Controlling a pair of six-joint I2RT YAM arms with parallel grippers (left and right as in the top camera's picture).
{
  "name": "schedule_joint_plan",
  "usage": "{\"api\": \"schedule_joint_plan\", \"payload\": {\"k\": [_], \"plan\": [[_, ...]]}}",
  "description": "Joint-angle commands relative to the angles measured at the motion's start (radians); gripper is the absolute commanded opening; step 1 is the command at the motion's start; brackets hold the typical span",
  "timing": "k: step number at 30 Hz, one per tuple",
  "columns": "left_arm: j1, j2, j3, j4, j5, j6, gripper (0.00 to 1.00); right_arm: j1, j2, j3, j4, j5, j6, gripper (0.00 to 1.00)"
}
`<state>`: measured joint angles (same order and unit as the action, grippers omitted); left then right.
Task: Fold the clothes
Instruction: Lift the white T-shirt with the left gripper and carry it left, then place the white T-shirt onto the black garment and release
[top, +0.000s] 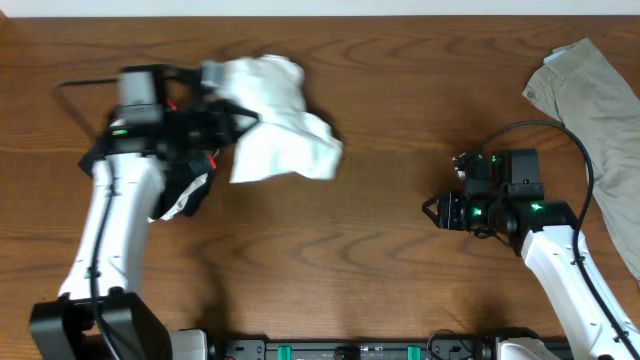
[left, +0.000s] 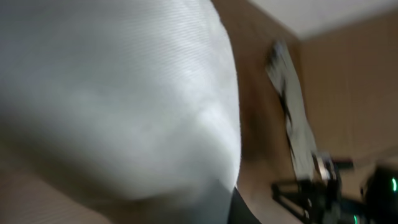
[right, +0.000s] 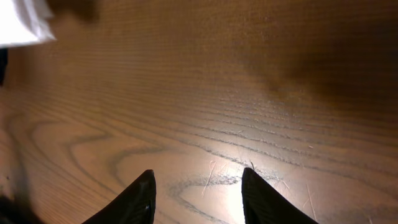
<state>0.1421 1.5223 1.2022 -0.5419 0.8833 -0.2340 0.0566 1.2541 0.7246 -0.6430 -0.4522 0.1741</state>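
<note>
Clenched on the left edge of the white T-shirt (top: 275, 120) with the left gripper (top: 238, 122); cloth bunched in a rumpled heap, right edge loose. Just beside the T-shirt's lower left, under the left arm, a black garment (top: 188, 188). Well right of the T-shirt, across a broad stretch of bare table (top: 380, 90), the right gripper (top: 432, 210), fingers parted on nothing. Far right of the T-shirt, a khaki-grey garment (top: 595, 110), running out of view.
</note>
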Motion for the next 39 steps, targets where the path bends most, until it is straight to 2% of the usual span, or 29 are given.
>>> {"api": "schedule_joint_plan", "payload": {"k": [1, 6, 10, 15, 19, 22, 23, 24, 33, 38, 39], "plan": [[0.161, -0.009, 0.018, -0.031, 0.014, 0.037, 0.06, 0.009, 0.008, 0.012, -0.008, 0.000, -0.003, 0.42], [0.383, -0.008, 0.018, -0.045, 0.022, 0.043, 0.06, 0.009, 0.008, 0.012, -0.014, 0.000, -0.003, 0.42], [0.491, -0.005, 0.010, -0.057, 0.014, 0.077, 0.06, 0.009, 0.008, 0.012, -0.011, 0.004, -0.003, 0.42], [0.534, 0.021, 0.001, -0.146, -0.195, 0.085, 0.08, 0.009, 0.008, 0.012, -0.005, 0.008, -0.003, 0.42], [0.536, 0.052, -0.002, -0.183, -0.283, 0.084, 0.16, 0.009, 0.008, 0.012, 0.000, 0.008, -0.003, 0.41], [0.538, 0.053, 0.001, -0.186, -0.291, 0.081, 0.52, 0.007, 0.008, 0.012, 0.001, 0.008, -0.003, 0.41], [0.541, 0.049, 0.006, -0.188, -0.290, 0.080, 0.86, 0.007, 0.008, 0.012, -0.001, 0.007, -0.003, 0.42], [0.546, 0.043, 0.014, -0.196, -0.291, 0.076, 0.98, 0.007, 0.008, 0.012, -0.002, 0.007, -0.003, 0.42], [0.614, -0.096, 0.170, -0.378, -0.289, 0.077, 0.98, 0.007, 0.008, 0.012, -0.001, 0.007, -0.003, 0.43], [0.524, -0.200, 0.190, -0.375, -0.204, 0.166, 0.98, 0.007, 0.008, 0.012, 0.016, 0.008, -0.003, 0.43], [0.491, -0.205, 0.190, -0.369, -0.212, 0.204, 0.91, 0.007, 0.008, 0.012, 0.022, 0.008, -0.003, 0.42]]}}
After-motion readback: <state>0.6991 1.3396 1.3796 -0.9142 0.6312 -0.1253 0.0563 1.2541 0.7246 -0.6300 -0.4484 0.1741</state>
